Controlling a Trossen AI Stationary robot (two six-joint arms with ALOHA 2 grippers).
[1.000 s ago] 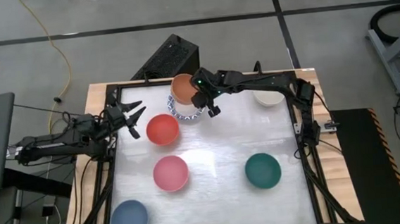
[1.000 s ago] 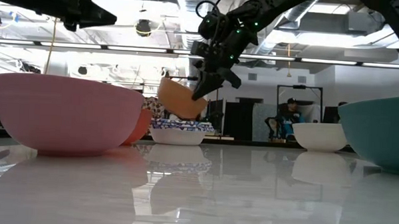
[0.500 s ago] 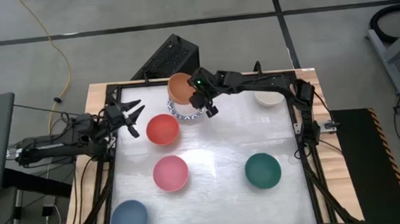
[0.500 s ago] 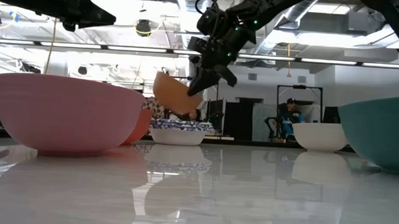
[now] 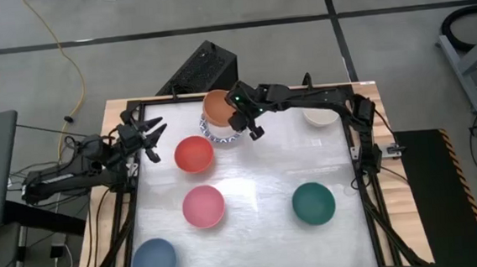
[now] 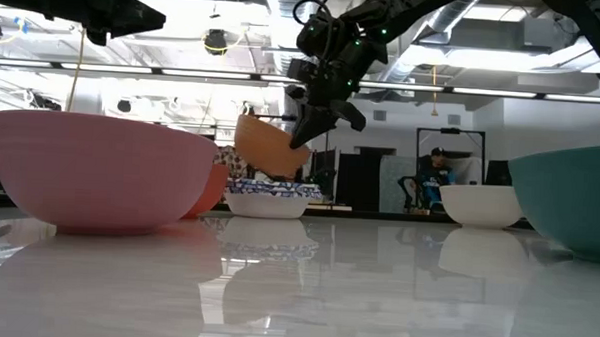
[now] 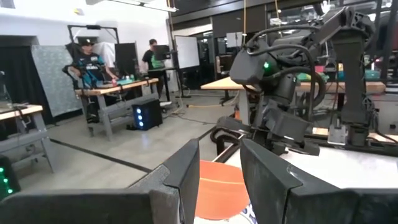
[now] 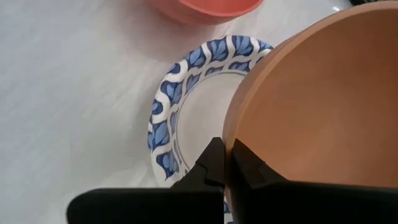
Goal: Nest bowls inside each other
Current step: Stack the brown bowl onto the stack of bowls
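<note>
An orange bowl (image 5: 217, 105) hangs tilted just above a white bowl with a blue-patterned rim (image 5: 219, 136) at the table's far middle, with my right gripper (image 5: 240, 119) shut on it. In the right wrist view the orange bowl (image 8: 311, 106) covers part of the patterned bowl (image 8: 163, 124). My left gripper (image 5: 151, 131) stands open over the table's far left edge, holding nothing. Red (image 5: 194, 154), pink (image 5: 203, 207), dark green (image 5: 313, 204), blue (image 5: 154, 261) and cream (image 5: 320, 116) bowls rest on their bases on the table. My right gripper pinches the orange bowl's rim (image 8: 231, 134), on the side nearest the table's right. One finger is inside the bowl and one outside. The fingers slant down from the right. The bowl hangs tilted (image 6: 268, 147) over the patterned bowl; whether its underside touches, I cannot tell.
A black frame (image 5: 368, 183) runs round the white table top. A black box (image 5: 203, 69) sits beyond the far edge. Free room lies in the table's middle and along its right side. People sit at desks in the room behind.
My left gripper has drawn back a little toward the table's far left corner, still open. My right gripper has kept its hold on the orange bowl in the same place above the patterned bowl.
</note>
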